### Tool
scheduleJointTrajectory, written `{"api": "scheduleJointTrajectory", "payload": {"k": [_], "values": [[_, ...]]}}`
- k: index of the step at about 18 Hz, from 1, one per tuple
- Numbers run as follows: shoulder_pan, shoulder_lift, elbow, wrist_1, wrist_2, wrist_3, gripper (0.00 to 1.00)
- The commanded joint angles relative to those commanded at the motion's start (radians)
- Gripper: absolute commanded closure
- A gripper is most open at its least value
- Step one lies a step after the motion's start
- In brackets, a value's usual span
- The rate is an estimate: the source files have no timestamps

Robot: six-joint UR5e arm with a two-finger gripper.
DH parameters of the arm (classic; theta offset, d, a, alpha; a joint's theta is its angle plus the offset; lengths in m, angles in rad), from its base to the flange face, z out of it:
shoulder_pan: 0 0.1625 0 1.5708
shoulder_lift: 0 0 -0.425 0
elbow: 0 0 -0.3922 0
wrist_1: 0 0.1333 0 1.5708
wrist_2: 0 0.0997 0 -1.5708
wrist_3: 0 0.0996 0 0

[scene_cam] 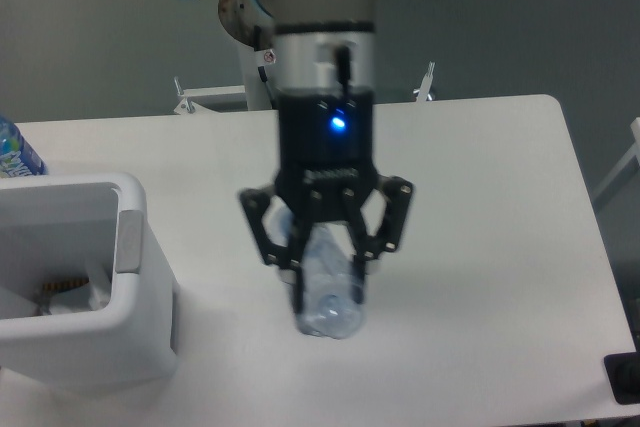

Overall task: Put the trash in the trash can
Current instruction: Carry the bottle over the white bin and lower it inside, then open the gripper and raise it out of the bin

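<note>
One bottle (327,292), clear and crushed, hangs in my gripper (326,277), bottom end down and a little blurred. My fingers (298,272) are closed against its sides, clamped on its lower part, so only the bottom end shows below them. The outer links of the gripper splay wide to either side, but the fingers themselves sit tight on the plastic. I cannot make out a label on the bottle from this view. It seems lifted off the table (480,197), over the near middle of the white top, though I cannot tell for certain whether its base touches.

Above the gripper, my wrist (325,67) points down at a slant, with a small blue light glowing on its black section. The rest of my arm rises out of the top of the picture, and my base (245,17) stands behind the far edge of the table.

To the left, well apart from the bottle, stands the bin (100,337), white and boxy with rounded corners and a light grey panel (129,241) on its right rim. Its mouth is open upward. Inside, low against the wall, lies a white wad (95,297) with something brownish beside it that I cannot identify.

Behind the bin, at the left edge of the picture, the top of a blue-labelled bottle (14,152) pokes into view
</note>
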Motion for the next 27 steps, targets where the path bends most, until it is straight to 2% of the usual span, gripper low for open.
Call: {"api": "scheduleJointTrajectory", "payload": {"k": [13,20,23,24,25,26,27], "values": [[-0.204,0.023,-0.026,0.005,0.003,-0.002,0.53],[-0.273,-0.017,-0.038,0.005,0.002,-0.002,0.52],[-0.285,-0.034,-0.040,0.005,0.002,-0.002,0.49],[-0.287,-0.034,-0.040,0.005,0.002,-0.002,0.39],[-0.287,-0.038,-0.038,0.005,0.002,0.003,0.21],[-0.286,-0.038,-0.038,0.005,0.003,0.012,0.08],[-0.286,-0.040,-0.040,0.005,0.005,0.018,0.00]]}}
